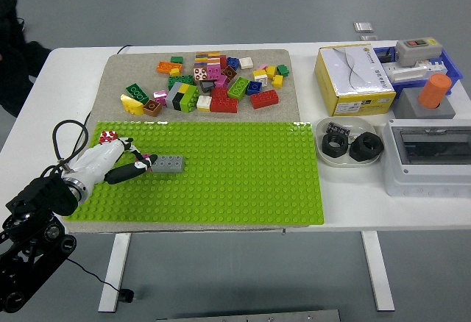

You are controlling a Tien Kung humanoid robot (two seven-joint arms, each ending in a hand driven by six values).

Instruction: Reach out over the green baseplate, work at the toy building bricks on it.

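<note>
The green baseplate (235,175) lies on a beige mat at the table's front. A grey brick (169,164) sits on its left part. My left hand (140,166) reaches in from the lower left, its fingertips (144,159) pinched against the brick's left end. A small red brick (110,135) sits on the plate just behind the hand. A pile of loose coloured bricks (210,83) lies on the mat beyond the plate. My right hand is out of view.
A yellow box (353,79) stands at the right, with a grey dish of black rings (348,145) in front of it. A white electrical box (427,156) and a blue tray (419,65) stand at the far right. A person's dark sleeve (11,35) shows at the top left edge.
</note>
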